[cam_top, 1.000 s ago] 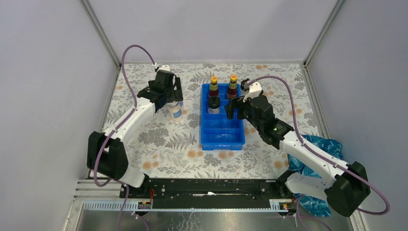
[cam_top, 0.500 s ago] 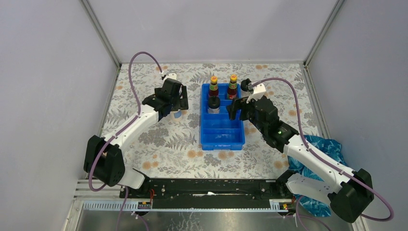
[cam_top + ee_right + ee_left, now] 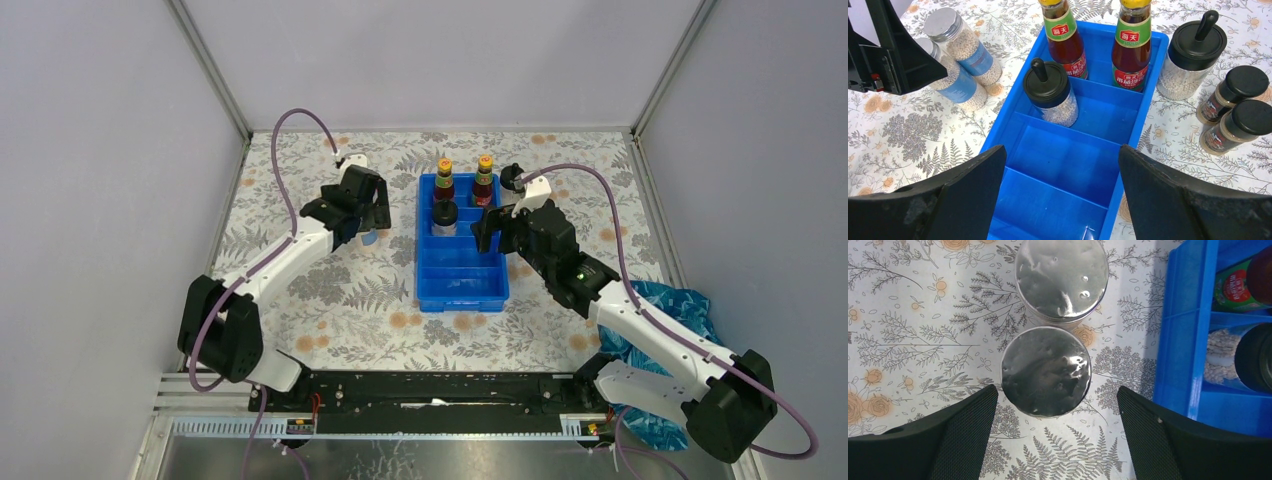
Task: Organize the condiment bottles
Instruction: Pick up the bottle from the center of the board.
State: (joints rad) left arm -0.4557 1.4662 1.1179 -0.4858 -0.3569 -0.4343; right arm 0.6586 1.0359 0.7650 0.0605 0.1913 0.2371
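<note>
Hovering over silver-lidded jar [image 3: 1046, 371], left gripper [image 3: 1056, 392] wide open, empty — right gripper [image 3: 1060, 155] likewise, above tray [image 3: 1098, 120].

Blue tray [image 3: 1063, 160] near compartments free; silver-lidded jars [image 3: 1046, 371] apparently touching, gap between closed.

**Legible markings: one brand name**

Item 1: left dark red glass bottle with yellow-orange cap [image 3: 1066, 46]. Its green neck band reads "海天".
Item 2: right dark red glass bottle with yellow-orange cap [image 3: 1131, 52]. Same "海天" band.
The red lower labels on both, and the labels on the short dark black-capped jars [image 3: 1232, 94], are too small to read.
</note>
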